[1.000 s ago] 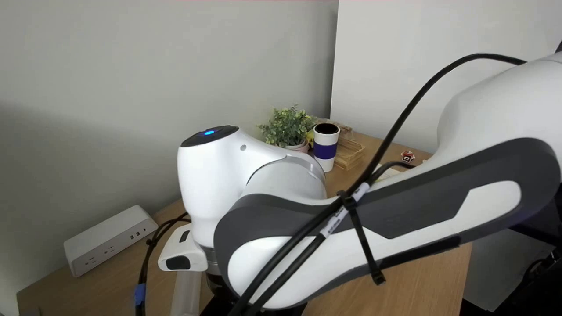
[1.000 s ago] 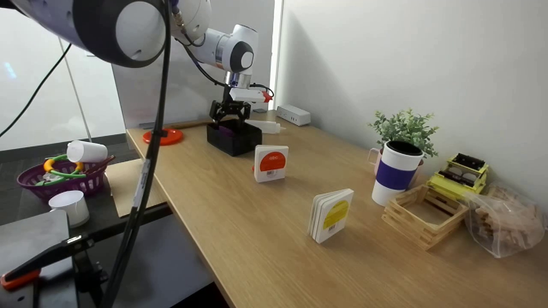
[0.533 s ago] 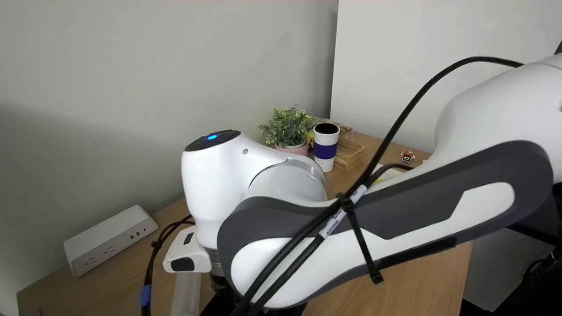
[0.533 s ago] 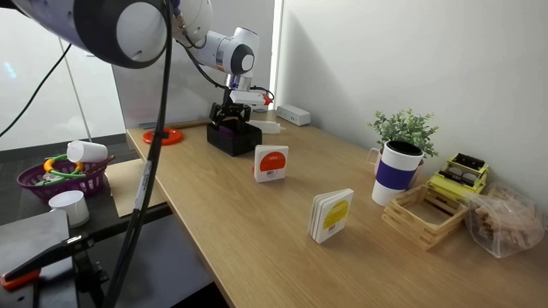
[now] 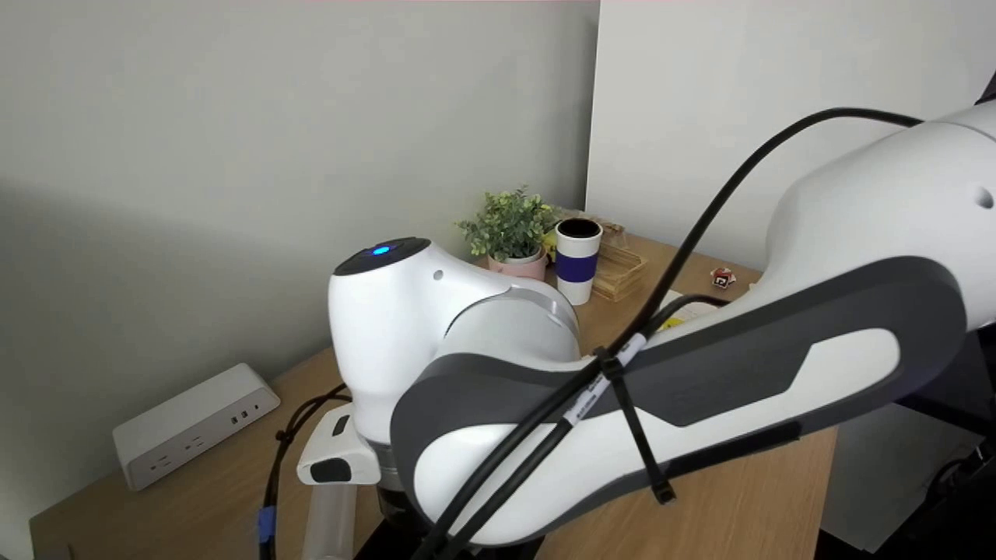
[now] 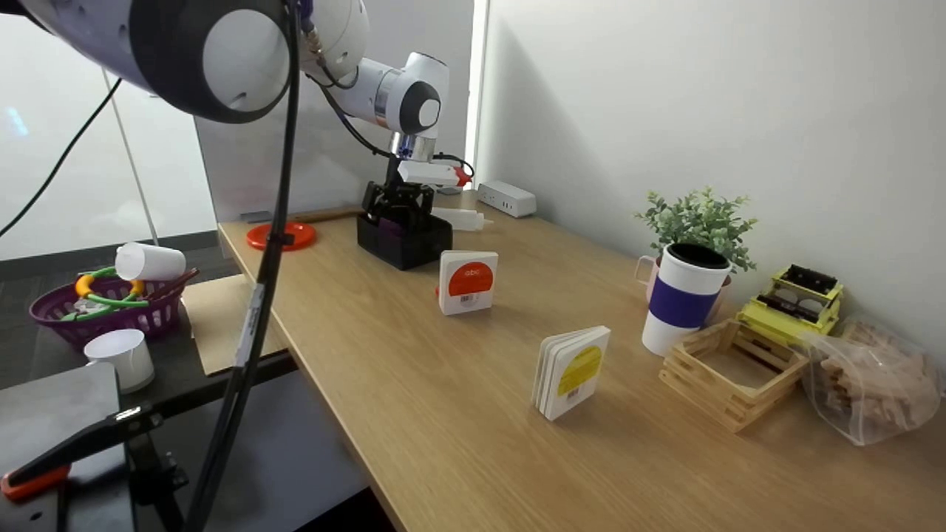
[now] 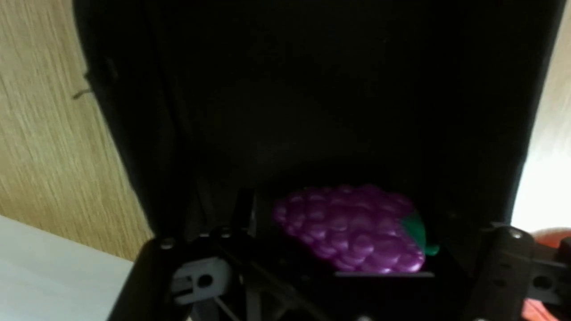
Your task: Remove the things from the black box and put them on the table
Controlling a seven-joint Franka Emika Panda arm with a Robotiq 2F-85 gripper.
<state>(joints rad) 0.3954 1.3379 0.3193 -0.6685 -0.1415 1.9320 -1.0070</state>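
The black metal gripper [image 7: 352, 243] has wide-apart fingers [image 7: 244, 209]; bumpy purple plastic grapes [image 7: 350, 229] seem to lie between, longways from finger to finger.

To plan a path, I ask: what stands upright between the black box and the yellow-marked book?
The red-marked book stands there, in an exterior view.

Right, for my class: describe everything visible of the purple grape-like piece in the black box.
The purple grape-like piece is a cluster of rounded bumps, glossy like plastic, with a green end. It lies aslant inside the black box, apparently on its floor. In the wrist view it shows between the jaws of the open gripper, lower edge hidden; contact is unclear.
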